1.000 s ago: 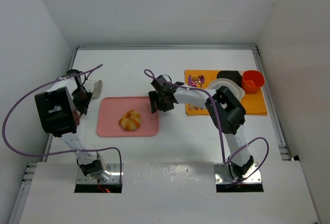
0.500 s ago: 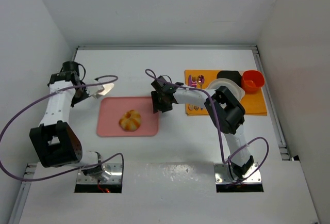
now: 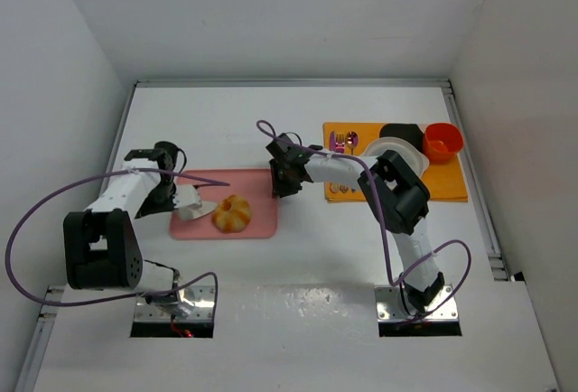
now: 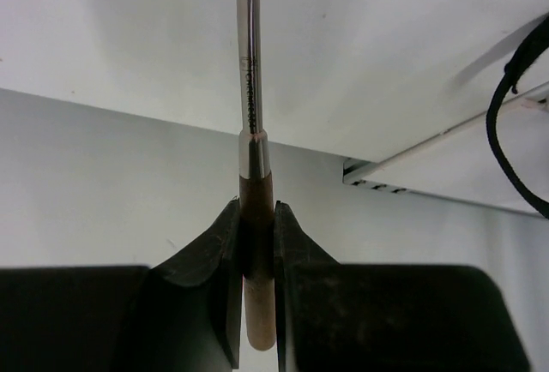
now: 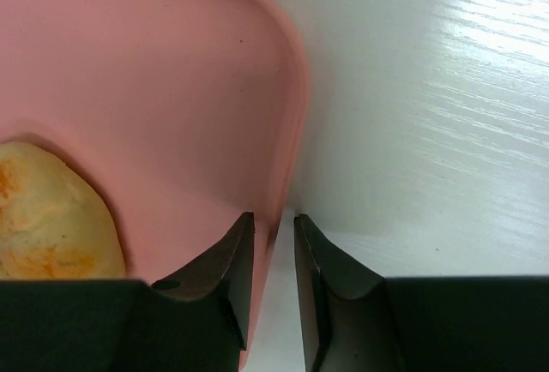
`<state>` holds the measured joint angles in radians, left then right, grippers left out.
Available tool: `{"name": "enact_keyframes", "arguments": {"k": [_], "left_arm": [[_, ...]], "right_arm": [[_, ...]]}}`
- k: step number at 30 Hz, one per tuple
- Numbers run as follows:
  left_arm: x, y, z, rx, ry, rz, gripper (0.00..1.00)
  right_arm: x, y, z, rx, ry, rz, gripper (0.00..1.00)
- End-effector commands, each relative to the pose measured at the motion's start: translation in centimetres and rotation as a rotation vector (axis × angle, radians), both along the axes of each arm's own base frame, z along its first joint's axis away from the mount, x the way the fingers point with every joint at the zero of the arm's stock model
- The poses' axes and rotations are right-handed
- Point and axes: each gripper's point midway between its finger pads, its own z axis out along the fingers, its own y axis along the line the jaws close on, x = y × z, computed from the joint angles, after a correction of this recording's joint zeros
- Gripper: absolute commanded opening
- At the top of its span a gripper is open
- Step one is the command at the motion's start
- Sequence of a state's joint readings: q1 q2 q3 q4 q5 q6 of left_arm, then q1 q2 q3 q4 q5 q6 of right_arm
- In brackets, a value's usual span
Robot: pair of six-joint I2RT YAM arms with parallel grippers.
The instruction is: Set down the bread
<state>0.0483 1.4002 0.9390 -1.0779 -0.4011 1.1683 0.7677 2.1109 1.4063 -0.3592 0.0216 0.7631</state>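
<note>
White counter [image 3: 271, 266], walled on three sides, pink tray [image 3: 257, 220] left of centre, orange mat [image 3: 452, 184] at right, two arm bases at near edge

the left tool [image 4: 257, 303] clamps a wooden-handled utensil [image 4: 255, 209], its metal shaft pointing toward the bread.

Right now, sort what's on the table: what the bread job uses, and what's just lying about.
In use:
bread
pink tray
spatula, held in the left gripper
right gripper, straddling the tray's rim

Lying about:
orange mat
white plate
red cup
black container
cutlery
</note>
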Motion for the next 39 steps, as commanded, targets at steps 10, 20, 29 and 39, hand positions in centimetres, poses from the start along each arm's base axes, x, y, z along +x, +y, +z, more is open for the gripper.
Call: {"name": "enact_keyframes", "arguments": {"k": [10, 20, 29, 39], "left_arm": [[-0.3, 0.0, 1.2, 0.127, 0.026, -0.137, 0.0], [1.2, -5.4, -1.3, 0.043, 0.019, -0.292, 0.0], [3.3, -12.1, -3.5, -0.093, -0.032, -0.265, 0.0], [2.5, -14.2, -4.6, -0.261, -0.039, -0.229, 0.0]], "right_arm": [[-1.2, -0.2, -1.0, 0.013, 0.052, -0.048, 0.07], [-1.2, -0.2, -0.7, 0.018, 0.054, -0.055, 0.02], [-1.8, 0.0, -0.8, 0.011, 0.065, -0.05, 0.0], [-1.6, 0.1, -0.8, 0.016, 0.061, -0.055, 0.0]]}}
